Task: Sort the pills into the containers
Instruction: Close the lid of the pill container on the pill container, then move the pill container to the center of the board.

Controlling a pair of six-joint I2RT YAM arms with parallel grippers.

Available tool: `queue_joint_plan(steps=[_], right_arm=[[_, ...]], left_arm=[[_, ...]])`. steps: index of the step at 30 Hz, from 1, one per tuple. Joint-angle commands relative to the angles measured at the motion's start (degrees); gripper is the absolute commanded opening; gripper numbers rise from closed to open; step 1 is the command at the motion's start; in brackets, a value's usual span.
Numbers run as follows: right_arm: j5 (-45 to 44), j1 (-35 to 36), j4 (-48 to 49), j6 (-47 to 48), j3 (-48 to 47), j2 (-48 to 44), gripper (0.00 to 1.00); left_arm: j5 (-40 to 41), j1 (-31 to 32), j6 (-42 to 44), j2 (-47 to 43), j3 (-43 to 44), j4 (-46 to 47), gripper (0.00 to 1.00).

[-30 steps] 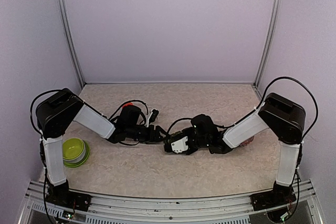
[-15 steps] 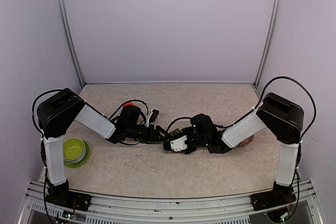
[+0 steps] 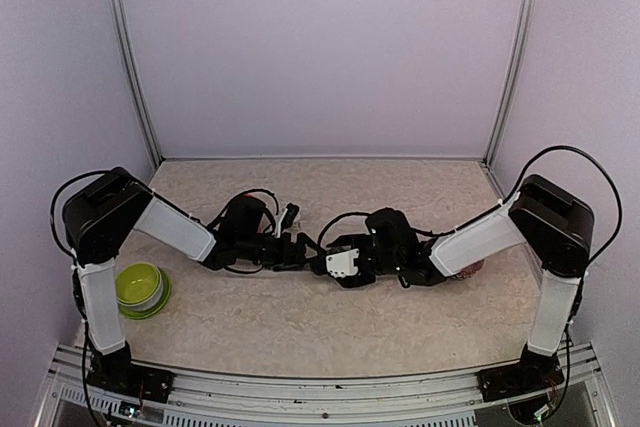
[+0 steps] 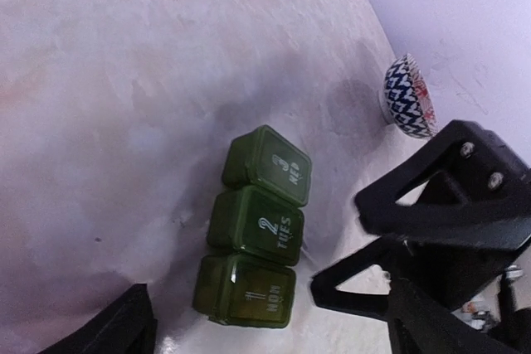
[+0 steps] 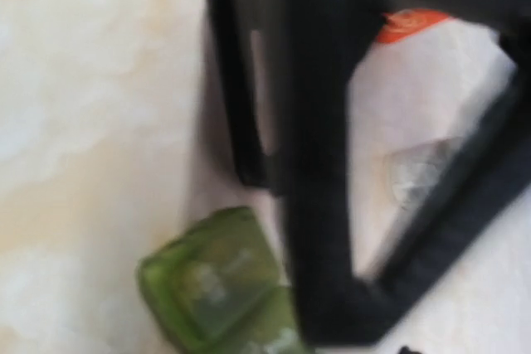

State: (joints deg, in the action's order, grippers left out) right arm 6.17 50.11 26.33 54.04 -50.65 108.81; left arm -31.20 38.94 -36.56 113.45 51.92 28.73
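Beige marbled desk (image 3: 300,332) carries everything, walled in pale lilac on three sides. The left arm (image 3: 175,230) and the right arm (image 3: 480,242) both reach low toward the middle of it, their ends nearly meeting.

The lime-green bowl (image 3: 140,287) sits by the left arm's base, well apart from the rest; what it holds cannot be told from above. The patterned bowl (image 4: 408,97), blue and white with a touch of red, stands near the right-hand wall beyond the right arm; its inside is hidden.

The containers (image 4: 253,230) lie flat on the desk at the centre, between the two arm ends. They form a dark green strip of three joined square compartments. All three lids are down, so the contents do not show. The white marks read 1 MON, 2 TUES and 3 WED, with the MON end nearest the left wrist camera.

The left jaws are released and spread wide; one finger shows at the lower left corner of the left wrist view, well off the strip, gripping nothing. The right jaws are released too; their black fingers (image 4: 440,205) stand parted just beside the strip on its right, the lower tip close to the MON compartment, with nothing between them. The right wrist view is blurred; it shows parts of two green compartments on the desk beside a black finger.
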Motion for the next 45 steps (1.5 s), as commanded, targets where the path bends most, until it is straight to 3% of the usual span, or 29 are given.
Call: queue_joint_plan(steps=[1,6,8,9,15,22,31,45], right_arm=[[-0.28,0.05,-0.03,-7.30,3.35,-6.95,0.72],[-2.45,0.07,-0.99,-14.40,6.97,-14.01,0.84],[-4.00,0.03,-2.44,-17.83,8.46,-17.21,0.99],[-5.02,0.07,-3.02,-19.67,9.12,-18.81,1.00],[-10.50,0.00,-6.23,-30.27,13.41,-29.08,1.00],[-16.22,0.04,-10.17,-36.69,17.23,-38.78,1.00],[-17.56,0.11,-13.11,-38.78,19.91,-46.32,1.00],[-17.11,0.21,-12.28,-39.10,19.90,-44.90,1.00]], left_arm=[[4.46,-0.53,1.11,-5.58,-1.74,-5.32,0.99],[6.86,0.79,1.11,-10.74,-2.77,-8.19,0.99],[8.36,2.42,0.17,-12.92,-3.72,-8.52,0.99],[9.21,3.61,-0.16,-13.77,-3.90,-8.98,0.99],[14.83,11.65,-3.88,-15.53,-3.06,-10.99,0.99],[17.06,17.13,-5.87,-8.17,2.93,-11.25,0.99],[17.47,17.01,-6.28,1.83,8.48,-11.16,0.99],[21.39,11.69,-3.45,0.30,5.58,-13.18,0.99]])
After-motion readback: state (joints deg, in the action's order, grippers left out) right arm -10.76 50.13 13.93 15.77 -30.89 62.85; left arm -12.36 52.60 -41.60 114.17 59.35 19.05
